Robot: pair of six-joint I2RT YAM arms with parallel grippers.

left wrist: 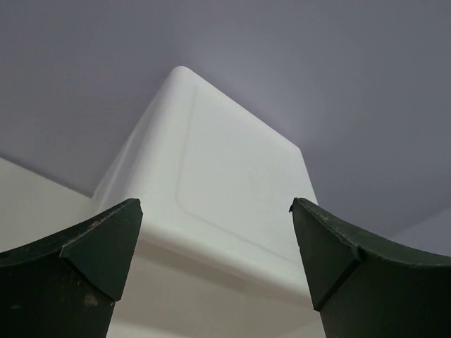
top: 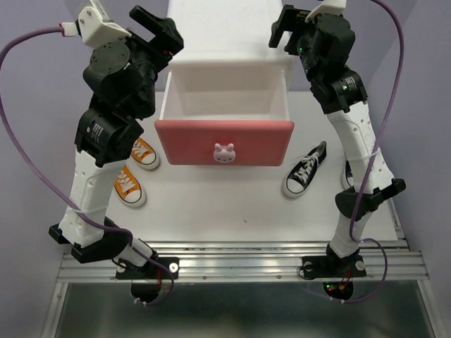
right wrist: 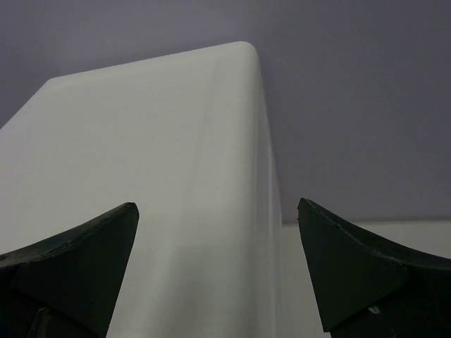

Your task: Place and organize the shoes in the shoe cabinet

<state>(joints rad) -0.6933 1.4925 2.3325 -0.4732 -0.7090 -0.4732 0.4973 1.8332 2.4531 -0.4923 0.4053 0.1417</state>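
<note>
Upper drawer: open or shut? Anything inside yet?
Open and empty. The upper drawer is pulled forward, and its white floor is bare in the top view.

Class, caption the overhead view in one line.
Empty pink drawer pulled open; orange shoes left, black shoe right; left claw and right claw, both open, flank the cabinet.

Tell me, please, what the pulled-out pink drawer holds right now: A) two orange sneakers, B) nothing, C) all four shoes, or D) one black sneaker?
B: the top view shows the pink drawer bare inside, while an orange sneaker and a black sneaker lie on the table.
</note>
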